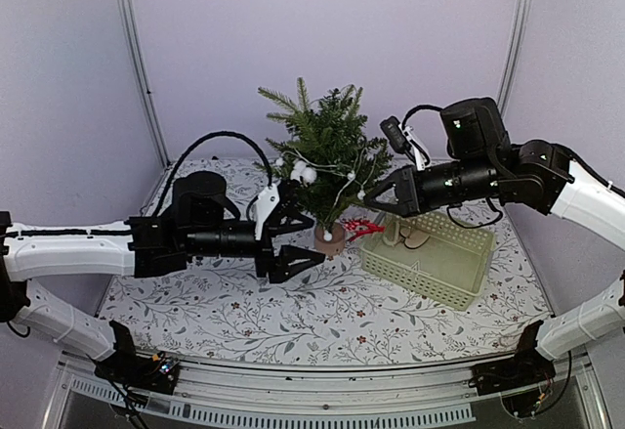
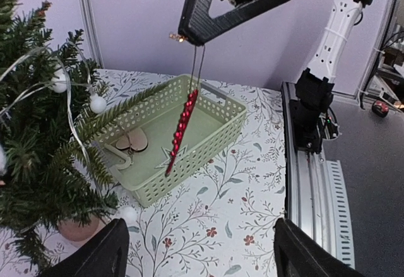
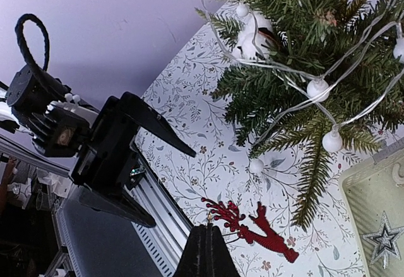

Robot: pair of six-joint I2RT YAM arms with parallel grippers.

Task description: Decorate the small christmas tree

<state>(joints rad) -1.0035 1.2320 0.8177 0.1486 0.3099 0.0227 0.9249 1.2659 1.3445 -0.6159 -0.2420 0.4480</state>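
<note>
The small christmas tree point(image 1: 322, 146) stands at the table's middle on a tan base, strung with a white ball garland; it also fills the left of the left wrist view point(image 2: 38, 138) and the top right of the right wrist view point(image 3: 303, 69). My right gripper point(image 1: 373, 201) is shut on the thin string of a red reindeer ornament point(image 1: 362, 226), which dangles beside the tree's lower right branches. The right wrist view shows the shut fingertips point(image 3: 207, 229) just above the reindeer point(image 3: 259, 226). My left gripper point(image 1: 311, 238) stands open and holds nothing, raised beside the tree and facing right.
A pale green perforated basket point(image 1: 459, 273) sits right of the tree, holding wooden ornaments point(image 1: 415, 236) and a silver star point(image 3: 385, 239). The floral tablecloth point(image 1: 293, 312) covers the table. A metal rail point(image 2: 309, 182) runs along the near edge.
</note>
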